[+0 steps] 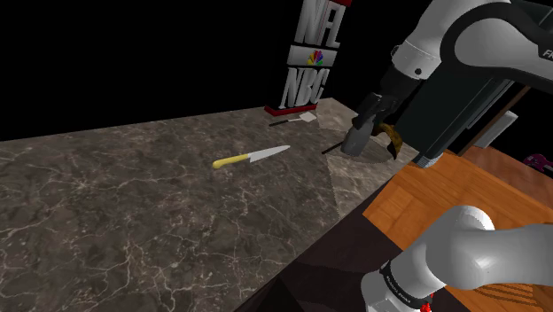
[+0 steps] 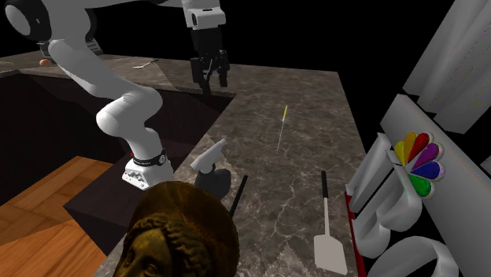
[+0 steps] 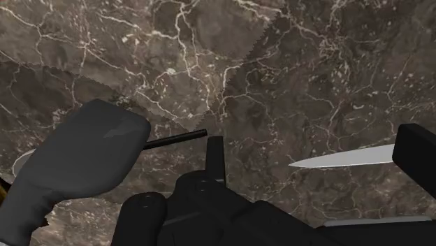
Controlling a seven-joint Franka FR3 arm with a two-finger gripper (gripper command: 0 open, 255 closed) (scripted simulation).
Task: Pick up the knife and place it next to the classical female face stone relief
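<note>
Yellow-handled, slim-bladed knife (image 1: 253, 158) lies on veined dark marble counter (image 1: 133, 204); gripper (image 2: 210, 81) spread apart, empty.

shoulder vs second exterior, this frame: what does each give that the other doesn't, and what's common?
Shoulder view's extras: the NFL lettering topping the NBC sign, and a purple object at that view's right edge.
Second exterior view's extras: the face of the gold relief, seen front-on, and a clear look at the gripper, fingers apart, holding nothing.
Shared: the yellow-handled knife lying flat on the marble counter, the white spatula, a grey bottle-like object, a thin black rod, the sign's peacock logo.
</note>
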